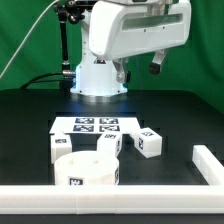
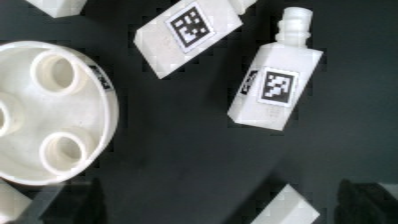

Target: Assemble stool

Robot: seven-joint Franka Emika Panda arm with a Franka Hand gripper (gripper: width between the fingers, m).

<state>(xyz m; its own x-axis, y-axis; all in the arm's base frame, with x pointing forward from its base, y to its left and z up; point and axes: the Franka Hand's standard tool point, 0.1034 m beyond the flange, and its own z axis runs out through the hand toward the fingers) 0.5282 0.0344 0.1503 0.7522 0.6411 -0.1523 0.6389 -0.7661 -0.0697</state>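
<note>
Jaws were wide open and empty, with the arm high over the mid-bench. Nothing was joined. The seat [image 1: 88,170] lay flat, holes up, near the rail [image 1: 110,200] along the bench edge closest to the exterior camera. Three legs [image 1: 148,142] lay loose just behind it, in front of the marker board [image 1: 95,125]. In the wrist view the seat [image 2: 45,110] and the nearest leg [image 2: 276,85] lay apart, not touching. My read: the first pick was the step in hand, likely the seat. It called for a straight drop with the jaws straddling the rim wall at a hole, squared up before closing and clear of that leg. The disc looked rigid and unlikely to tip.
</note>
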